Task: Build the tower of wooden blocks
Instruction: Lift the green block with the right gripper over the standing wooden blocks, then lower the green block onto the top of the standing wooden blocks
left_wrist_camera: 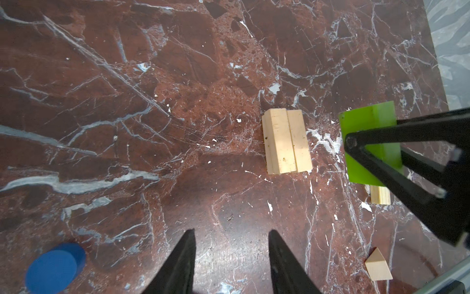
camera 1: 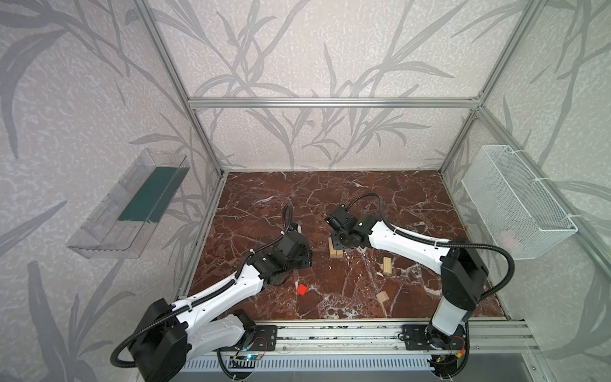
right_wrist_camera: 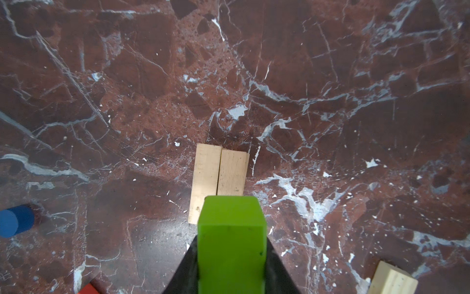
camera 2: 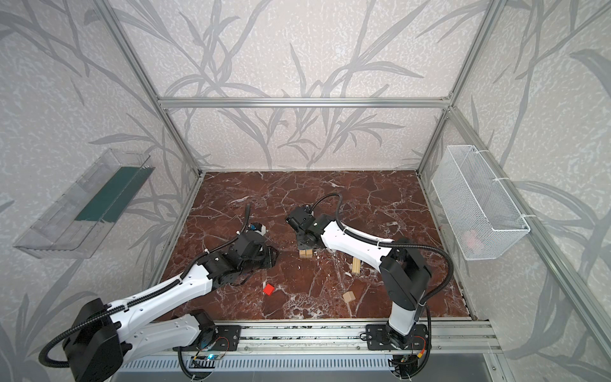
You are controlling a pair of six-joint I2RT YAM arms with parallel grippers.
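A: Right gripper (right_wrist_camera: 231, 239)?
B: Clamped on green bar (right_wrist_camera: 232, 259), one finger on each side. Bar was near the pair of pale bars (camera 1: 336, 253). Left wrist view showed it apart from them.
A: Left gripper (left_wrist_camera: 232, 231)?
B: Jaws apart, nothing between them, over bare table (left_wrist_camera: 127, 101).
A: The pair?
B: Lay flat, side by side, touching, mid-table. Right gripper covered its far end in both top views.
A: Rest?
B: From the pair, in a top view: red block (camera 1: 302, 289) about 7 o'clock, loose bar (camera 1: 387, 265) about 3, wedge (camera 1: 382, 296) between 4 and 5. Blue disc (left_wrist_camera: 54, 269) lay on the table, well apart from the pair.
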